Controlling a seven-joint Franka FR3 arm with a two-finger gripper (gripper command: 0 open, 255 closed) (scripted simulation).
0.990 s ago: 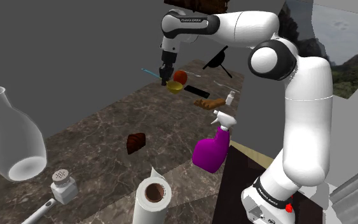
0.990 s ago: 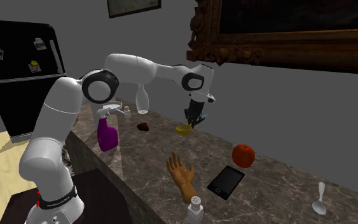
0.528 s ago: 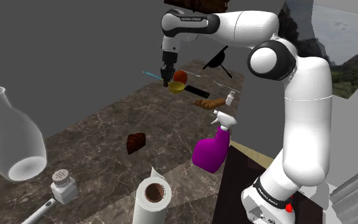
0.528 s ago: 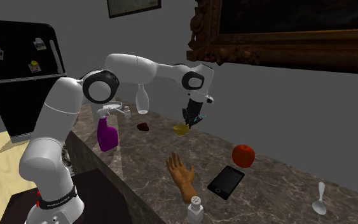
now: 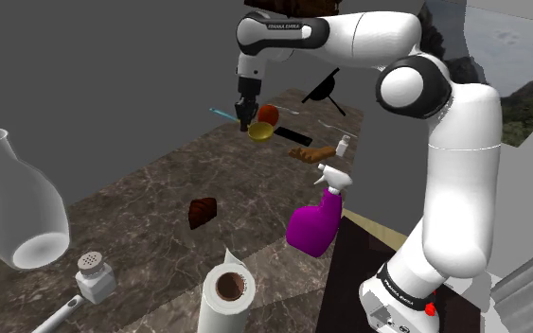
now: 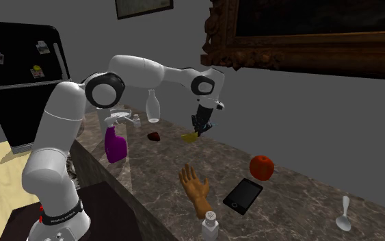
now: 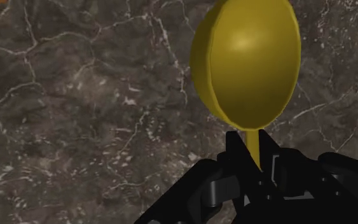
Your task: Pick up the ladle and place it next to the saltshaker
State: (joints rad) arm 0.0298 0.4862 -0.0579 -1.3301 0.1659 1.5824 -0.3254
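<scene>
Gripper pinching the ladle by its stem.
Yellow bowl hangs under the gripper, over the dark marble desk; teal handle end pokes out sideways above the desk.

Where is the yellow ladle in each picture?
Shoulder view: ladle upper middle, hanging from the tool.
Second exterior view: ladle centre, below the tool.
Wrist view: ladle clasped, just beyond the tool.
Landmark: red apple, beside it in shoulder view, lower right in second exterior view.

Arm outstretched (jaws clamped tight)
</scene>
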